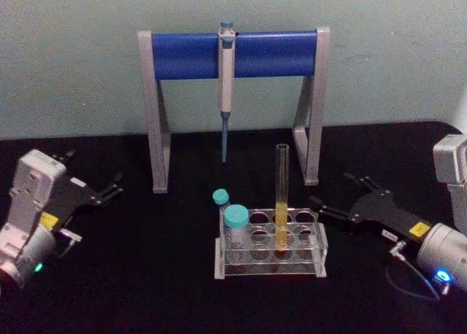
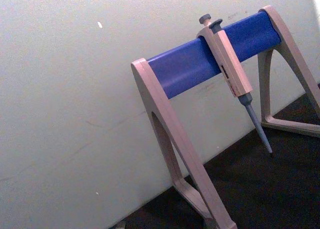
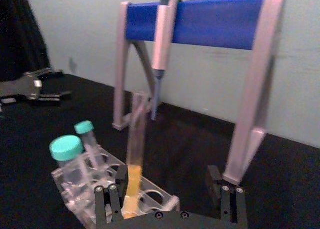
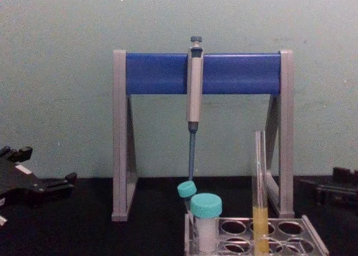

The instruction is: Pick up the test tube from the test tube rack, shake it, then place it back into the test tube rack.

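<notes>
The test tube (image 1: 282, 195) stands upright in the test tube rack (image 1: 319, 241), near the rack's right side, with yellow-orange liquid in its lower part. It also appears in the chest view (image 4: 260, 183). My right gripper (image 1: 328, 189) hovers open just right of the rack, fingers pointing at the tube. In the right wrist view the tube (image 3: 136, 149) rises just ahead of the open right gripper (image 3: 167, 186), close to one finger (image 3: 119, 181) and untouched. The clear rack (image 3: 75, 186) sits below it. Far to the left, my left gripper (image 1: 95, 171) rests open and empty.
Two teal-capped vials (image 1: 236, 221) occupy the rack's left holes. Behind the rack stands a tall grey-legged stand with a blue crossbar (image 1: 233, 53), and a grey-blue pipette (image 1: 226, 86) hangs from it. The table is black.
</notes>
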You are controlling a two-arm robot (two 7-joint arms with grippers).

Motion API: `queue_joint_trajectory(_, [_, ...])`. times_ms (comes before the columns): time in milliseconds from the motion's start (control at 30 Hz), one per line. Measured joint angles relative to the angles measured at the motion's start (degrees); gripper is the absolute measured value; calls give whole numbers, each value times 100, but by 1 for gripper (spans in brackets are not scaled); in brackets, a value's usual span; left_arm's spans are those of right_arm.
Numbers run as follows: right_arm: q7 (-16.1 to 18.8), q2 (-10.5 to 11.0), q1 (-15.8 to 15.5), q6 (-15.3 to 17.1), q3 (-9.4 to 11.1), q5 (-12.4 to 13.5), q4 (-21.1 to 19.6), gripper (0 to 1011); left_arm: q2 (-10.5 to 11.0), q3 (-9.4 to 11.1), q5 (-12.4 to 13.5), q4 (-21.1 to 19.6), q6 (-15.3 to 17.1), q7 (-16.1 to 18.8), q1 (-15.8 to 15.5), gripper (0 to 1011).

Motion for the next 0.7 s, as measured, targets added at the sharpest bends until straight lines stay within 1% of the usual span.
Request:
queue_joint_trajectory(100, [152,-22,55,84,-8,47,0,1000,0,0,0,0,0,0,0,1009])
queue_joint_trajectory(133, [248,-42,110,135,-25,78,23,1000,0,0,0,0,0,0,0,1010])
queue_joint_trajectory(300, [485,-116,330,265,-128,145,152,1000,0,0,0,0,0,0,0,1009])
queue_joint_trajectory(333, [561,-137,417,307,-172,160,201,1000,0,0,0,0,0,0,0,1010])
queue_joint_trajectory(433, [642,-161,542,356,-243,163,274,1000,0,0,0,0,0,0,0,1010])
queue_joint_trajectory(533, [743,-225,804,457,-394,153,471,1000,0,0,0,0,0,0,0,1010])
queue_joint_trajectory(567, [743,-225,804,457,-394,153,471,1000,0,0,0,0,0,0,0,1010])
queue_joint_trajectory(600, [783,-255,914,493,-449,135,564,1000,0,0,0,0,0,0,0,1010])
queue_joint_trajectory(700, [849,-310,1073,536,-543,115,730,1000,0,0,0,0,0,0,0,1010])
